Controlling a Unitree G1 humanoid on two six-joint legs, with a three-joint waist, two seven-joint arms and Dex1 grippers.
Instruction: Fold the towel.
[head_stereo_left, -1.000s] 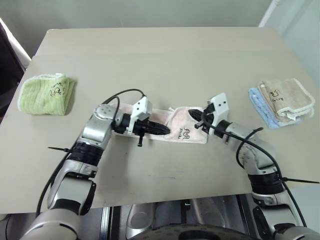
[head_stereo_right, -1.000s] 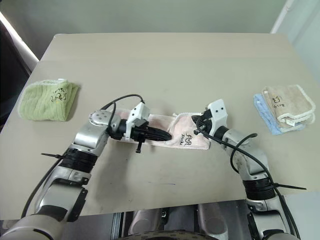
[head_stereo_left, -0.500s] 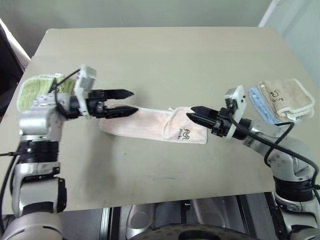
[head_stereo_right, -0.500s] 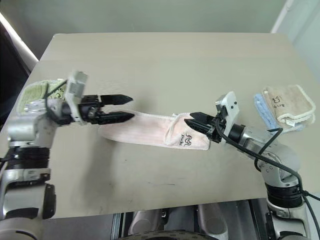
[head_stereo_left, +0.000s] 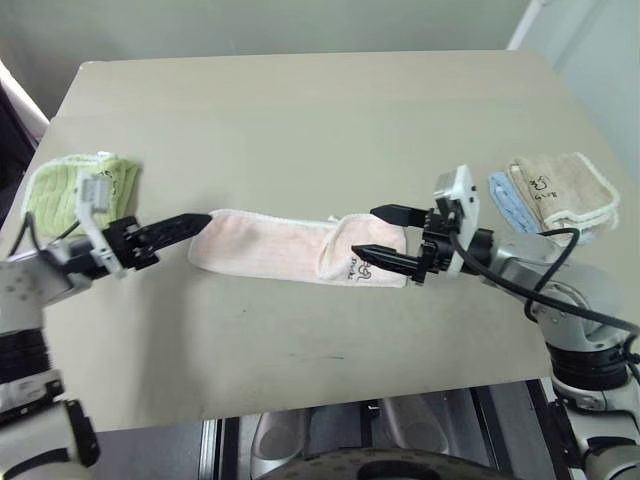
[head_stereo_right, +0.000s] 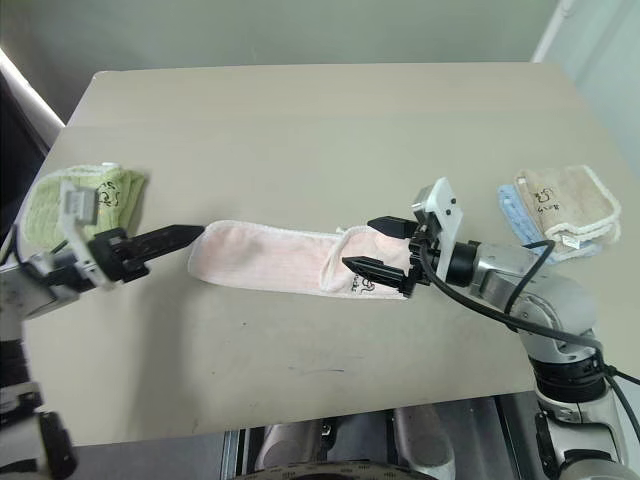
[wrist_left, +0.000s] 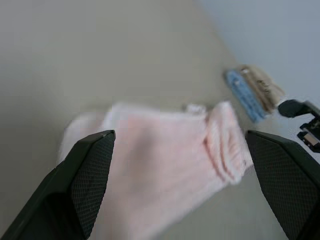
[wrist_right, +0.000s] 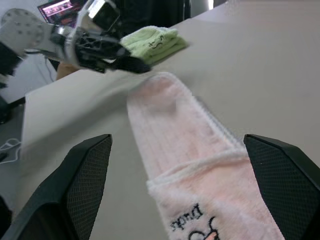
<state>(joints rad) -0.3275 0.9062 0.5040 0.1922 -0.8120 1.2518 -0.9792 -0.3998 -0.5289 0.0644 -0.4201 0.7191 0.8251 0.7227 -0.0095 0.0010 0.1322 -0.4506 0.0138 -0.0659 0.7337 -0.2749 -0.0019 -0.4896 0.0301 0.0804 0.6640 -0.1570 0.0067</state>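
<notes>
Lying as a long folded strip across the middle of the table (head_stereo_left: 300, 110), the pink towel (head_stereo_left: 290, 248) runs from left to right in the left eye view, its right end doubled over with a black mark showing. The left gripper (head_stereo_left: 185, 228) sits at the strip's left tip, its black fingers overlapping from this angle so the gap cannot be judged here; nothing is pinched in them. The right gripper (head_stereo_left: 385, 234) has its two fingers spread wide, one over each edge of the doubled right end, grasping nothing. A green towel (head_stereo_left: 70, 190) lies near the table's left edge, behind the left gripper. A cream towel (head_stereo_left: 565, 188) rests on a blue towel (head_stereo_left: 515, 205) near the right edge.

From the right eye, the same layout shows: the towel (head_stereo_right: 290, 260) flat on the table, the right gripper (head_stereo_right: 385, 246) released and spread at the marked end, the left gripper (head_stereo_right: 170, 240) just at the other tip.

Through the left wrist camera, two black fingers (wrist_left: 87, 170) stand far apart, empty, with the towel (wrist_left: 165, 165) lying beyond them and the blue and cream stack farther off.

Through the right wrist camera, its fingers (wrist_right: 82, 180) are likewise wide and empty; the towel (wrist_right: 185, 135) stretches away between them, black stitching close by. The left gripper (wrist_right: 120, 57) is at the far end, the green towel (wrist_right: 152, 42) behind it.
</notes>
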